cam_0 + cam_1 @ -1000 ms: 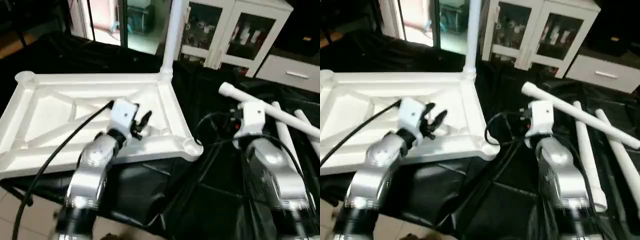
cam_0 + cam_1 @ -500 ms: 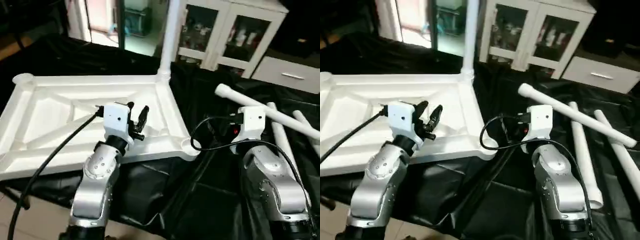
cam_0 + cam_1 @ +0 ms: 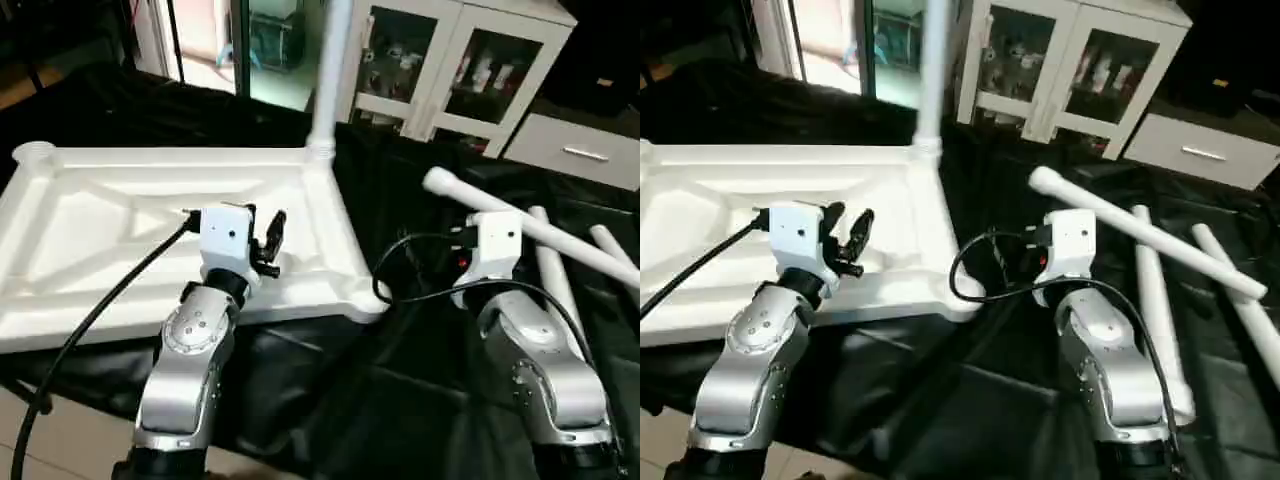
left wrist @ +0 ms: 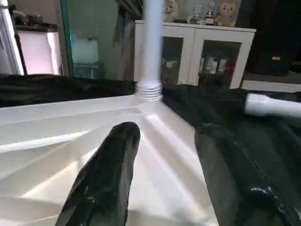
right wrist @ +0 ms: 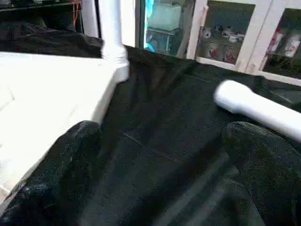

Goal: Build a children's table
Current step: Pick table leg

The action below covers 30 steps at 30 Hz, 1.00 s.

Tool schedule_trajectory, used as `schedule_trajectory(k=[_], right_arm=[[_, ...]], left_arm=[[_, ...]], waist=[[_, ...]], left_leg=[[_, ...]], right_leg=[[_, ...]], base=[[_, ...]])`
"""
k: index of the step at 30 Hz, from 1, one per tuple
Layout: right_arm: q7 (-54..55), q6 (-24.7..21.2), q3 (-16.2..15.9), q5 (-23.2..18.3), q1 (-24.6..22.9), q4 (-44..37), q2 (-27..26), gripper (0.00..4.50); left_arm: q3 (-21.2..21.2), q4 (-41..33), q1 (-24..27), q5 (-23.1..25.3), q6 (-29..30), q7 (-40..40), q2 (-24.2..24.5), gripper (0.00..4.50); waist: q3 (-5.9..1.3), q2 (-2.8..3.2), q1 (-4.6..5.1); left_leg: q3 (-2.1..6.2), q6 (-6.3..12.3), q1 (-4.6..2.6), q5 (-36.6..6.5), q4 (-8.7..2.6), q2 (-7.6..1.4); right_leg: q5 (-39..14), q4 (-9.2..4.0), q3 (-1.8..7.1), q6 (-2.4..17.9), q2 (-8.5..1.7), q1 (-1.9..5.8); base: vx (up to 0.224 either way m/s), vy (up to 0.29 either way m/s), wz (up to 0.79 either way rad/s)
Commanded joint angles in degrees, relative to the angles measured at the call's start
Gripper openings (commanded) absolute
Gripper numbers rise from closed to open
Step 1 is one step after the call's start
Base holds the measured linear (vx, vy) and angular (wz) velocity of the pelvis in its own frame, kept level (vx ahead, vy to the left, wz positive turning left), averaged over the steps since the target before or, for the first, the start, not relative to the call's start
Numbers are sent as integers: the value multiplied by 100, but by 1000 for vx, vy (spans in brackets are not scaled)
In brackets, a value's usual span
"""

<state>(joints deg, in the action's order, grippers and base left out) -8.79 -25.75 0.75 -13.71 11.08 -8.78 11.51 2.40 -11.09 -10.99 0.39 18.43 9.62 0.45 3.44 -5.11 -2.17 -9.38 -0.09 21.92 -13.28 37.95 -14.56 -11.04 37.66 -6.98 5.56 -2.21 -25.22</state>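
Note:
The children's table top (image 3: pixel 100 210) lies upside down on the left, its ribbed underside facing up. One white leg (image 3: pixel 328 70) stands upright in the far right corner socket. My left gripper (image 3: pixel 268 235) hovers over the top near its right rim, fingers (image 4: pixel 110 169) apart with nothing between them. Three loose legs (image 3: pixel 545 235) lie on the black sheet at the right. My right gripper (image 5: pixel 164 155) hangs above the sheet between the top and those legs, wide open and empty, with one leg's end (image 5: pixel 244 106) just ahead.
White cabinets with glass doors (image 3: pixel 450 70) and a drawer unit (image 3: pixel 580 150) stand behind the work table. The black sheet (image 3: pixel 400 400) drapes over the near edge, and floor (image 3: pixel 60 440) shows at the lower left. The near right corner socket (image 3: pixel 368 298) stands empty.
The whole picture has shifted a little. My left wrist has turned a little, but its fingers still point away over the top. The right gripper stays wide open.

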Motion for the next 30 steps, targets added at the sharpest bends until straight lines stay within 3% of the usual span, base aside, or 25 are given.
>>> schedule_trajectory(k=[1, 2, 4, 5, 6, 7, 8, 11, 12, 13, 14, 15, 17, 18, 19, 21, 22, 23, 24, 25, 26, 27, 28, 29, 30], right_arm=[[13, -71, 149, 27, -71, -78, 45, 450], [13, -71, 149, 27, -71, -78, 45, 450], [12, -72, 153, 36, -69, -74, 49, 450], [11, -76, 154, 40, -64, -72, 54, 450], [8, -87, 158, 43, -60, -80, 55, 450], [6, -100, 160, 49, -53, -81, 63, 450], [6, -108, 160, 53, -49, -82, 68, 450], [2, -126, 163, 52, -36, -80, 88, 450], [-24, -179, 181, 19, -27, -85, 79, 450], [-27, -182, 183, 14, -27, -86, 77, 450], [-33, -220, 207, -22, -14, -93, 47, 450], [-18, -249, 231, -41, 3, -107, 16, 450], [-19, -251, 239, -46, 9, -109, 10, 450], [-21, -249, 247, -51, 19, -113, 10, 450], [-23, -252, 263, -67, 34, -115, 9, 450], [-29, -258, 281, -77, 63, -109, 20, 450], [-36, -260, 286, -78, 75, -103, 32, 450], [-42, -263, 292, -81, 83, -102, 38, 450], [-47, -271, 306, -88, 95, -104, 47, 450], [-54, -278, 319, -91, 106, -102, 56, 450], [-74, -275, 337, -93, 119, -95, 62, 450], [-102, -257, 353, -80, 141, -73, 92, 450], [-105, -252, 354, -76, 143, -71, 97, 450], [-122, -238, 364, -75, 154, -58, 121, 450], [-135, -234, 373, -82, 159, -51, 131, 450]], left_arm=[[133, -19, -44, 55, 69, 1, -5, 234], [133, -19, -44, 55, 69, 1, -5, 234], [161, -6, -50, 80, 67, 3, 19, 234], [178, -4, -53, 87, 69, 0, 27, 234], [200, -5, -55, 96, 69, -14, 43, 234], [200, -6, -52, 84, 46, -21, 38, 234], [190, -5, -48, 62, 35, -26, 26, 234], [87, -45, -63, -81, 44, -89, -78, 234], [48, -87, -93, -135, 35, -89, -72, 234], [45, -89, -96, -135, 44, -91, -70, 234], [25, -104, -117, -197, 88, -49, -37, 234], [-2, -121, -122, -289, 27, 14, -5, 234], [-15, -121, -124, -282, 3, -2, -5, 234], [-39, -124, -122, -296, 10, -4, -9, 234], [-55, -129, -120, -299, 17, 0, -11, 234], [-64, -140, -111, -323, 34, 35, -12, 234], [-50, -145, -101, -317, 37, 51, -8, 234], [-39, -147, -96, -311, 33, 57, -5, 234], [-24, -156, -86, -315, 38, 66, -6, 234], [-8, -163, -79, -316, 41, 66, -5, 234], [17, -167, -76, -326, 38, 52, 12, 234], [63, -172, -66, -325, 38, 41, 41, 234], [68, -173, -64, -324, 37, 41, 45, 234], [88, -183, -46, -318, 32, 44, 52, 234], [95, -188, -35, -313, 28, 46, 50, 234]], waist=[[-410, -148, -136], [-346, -160, -66], [-355, 131, -8], [-381, 433, 101], [-438, 413, 147], [-451, 363, 157], [-408, 423, 68], [-419, 168, 76], [-420, -49, -88], [-411, -98, -342], [-420, -124, -294], [-377, -143, -276], [-331, -88, -212], [-237, -160, -239], [-260, 91, -221], [-193, 167, 17], [-173, 222, 178], [-113, 334, 176], [-89, 476, -57], [-18, 222, 16], [95, 187, -247], [28, 55, -358], [-31, -239, -435], [-79, -60, -653], [-260, -245, -874]], left_leg=[[-216, 604, 179, -1230, 829, 881], [-129, 466, 202, -1237, 838, 855], [36, 673, 45, -1157, 245, 626], [1008, 1122, -249, -681, -672, -836], [1260, 1276, -460, -156, -886, -1436], [1153, 1230, -505, 199, -743, -1197], [823, 1712, -371, 756, -678, -817], [319, 2223, -167, 407, -414, 58], [18, 1603, 266, -336, 272, 705], [185, 393, 188, -119, 130, 519], [69, -271, 81, -103, -93, 527], [32, -445, 66, -335, -146, 538], [-124, -736, -140, -1208, -153, 615], [82, -627, -5, -1605, -398, 567], [157, -676, -134, -1798, -590, 461], [278, -532, -568, -3176, -600, 368], [378, -331, -631, -3855, -798, 187], [456, -290, -564, -4342, -1054, -4], [200, -212, -826, -5418, -1572, -653], [231, -219, -1013, -5588, -1652, -883], [-86, -394, -937, -5971, -1689, -975], [-48, -325, -892, -5716, -1557, -863], [-286, -295, -560, -3581, -160, 294], [-285, 5, -591, -2223, 393, 501], [203, 318, 244, -805, 760, 600]], right_leg=[[-1795, -1043, 389, 1650, -531, 459], [-2094, -1063, 333, 1158, -614, 435], [-2775, -1315, 215, 94, -585, 539], [-2219, -676, -261, -867, -244, 367], [-2089, 624, -91, -994, -302, -151], [-1771, 887, 49, -826, -328, -446], [-1034, 965, 260, -449, -337, -493], [-134, 56, 583, 225, -329, 5], [-1048, -675, 903, 387, -962, 457], [-2425, -757, 1026, -441, -1140, 431], [-3162, -812, 1110, -1384, -644, 329], [-3375, -780, 1100, -1558, -541, 298], [-4087, -877, 1195, -1410, -51, 167], [-4196, -745, 1039, -841, -108, 492], [-4295, -749, 1033, -693, -137, 413], [-4665, -842, 593, -515, -39, 244], [-4046, -828, 239, -426, -71, 418], [-3433, -555, 127, -392, -99, 547], [-1769, 595, 79, -297, -226, 609], [-1765, 671, 164, -261, -384, 505], [-2316, 979, 230, -343, -402, 581], [-2725, 860, 416, -488, -504, 738], [-5713, -703, 862, -1300, -623, 723], [-6626, -1100, 1223, -1286, -1058, 689], [-4520, -810, 1622, -890, -1058, 1499]], base=[[-31, -187, -5], [-31, -187, -5], [-52, -149, 3], [-53, -137, 6], [-72, -165, -3], [-75, -180, -5], [-75, -180, -5], [-71, -215, 3], [-96, -232, -16], [-107, -211, -23], [-107, -211, -23], [-85, -197, -27], [-71, -148, -49], [-51, -84, -59], [-41, -9, -37], [-43, 21, -29], [-34, 67, -33], [-34, 67, -33], [-10, 31, -32], [20, -52, -53], [20, -52, -53], [55, -152, -76], [50, -122, -39], [50, -122, -39], [106, -74, 4]])
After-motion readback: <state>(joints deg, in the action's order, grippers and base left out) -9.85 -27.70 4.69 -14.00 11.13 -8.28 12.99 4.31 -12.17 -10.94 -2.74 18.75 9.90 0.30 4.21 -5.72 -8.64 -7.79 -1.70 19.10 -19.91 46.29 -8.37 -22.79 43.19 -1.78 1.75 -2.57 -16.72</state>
